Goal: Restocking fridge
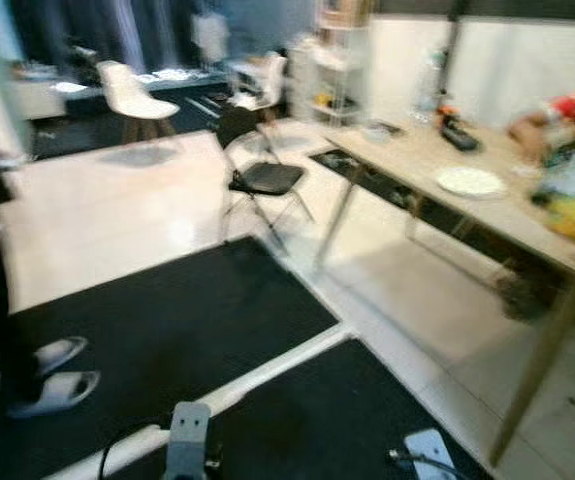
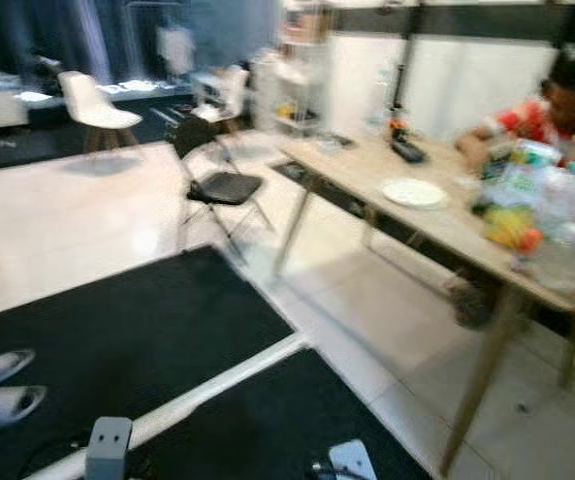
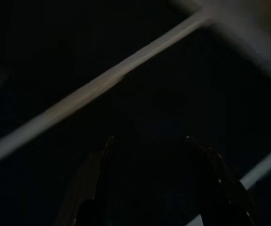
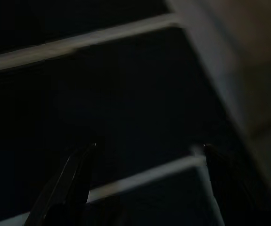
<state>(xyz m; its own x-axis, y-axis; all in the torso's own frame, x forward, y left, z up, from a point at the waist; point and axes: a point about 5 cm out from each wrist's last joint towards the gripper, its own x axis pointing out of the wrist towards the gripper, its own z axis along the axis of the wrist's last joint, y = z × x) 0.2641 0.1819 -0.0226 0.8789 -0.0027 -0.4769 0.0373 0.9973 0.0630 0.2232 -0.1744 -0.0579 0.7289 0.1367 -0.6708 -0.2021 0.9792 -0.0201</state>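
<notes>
Both claws hang low over the floor with their two black fingers spread wide and nothing between them. Seen from its wrist camera, the left claw [image 3: 149, 141] points down at a dark mat crossed by a pale strip; the right claw [image 4: 149, 147] points at the same sort of dark mat, with pale floor strips running beneath it. In the head views the silver arm ends show at the bottom edge, the left one [image 1: 187, 440] and the right one [image 1: 429, 452], both over the black floor mats [image 1: 177, 330].

These mats are flat, matte and rectangular, set apart by a narrow white strip [image 1: 267, 375] of glossy tile. At the left edge a person's feet in grey slippers [image 1: 57, 375] stand on the mat.

Beyond the mats the floor is pale, shiny tile. To the right stands a long light-wood surface [image 2: 437, 225] on slim slanted legs. On it lie a round white plate [image 2: 414, 192], a small dark object [image 2: 407, 150] and a blurred heap of colourful packaged goods and clear bottles [image 2: 532, 215] at its near right end, the groceries. A person in a red patterned top [image 2: 557, 110] sits behind that heap.

Left of the surface stands a black folding chair [image 1: 262, 175] with a thin metal frame. Farther back are a white moulded chair [image 1: 132, 95] on wooden legs and a white shelving unit [image 1: 332, 70], all blurred.
</notes>
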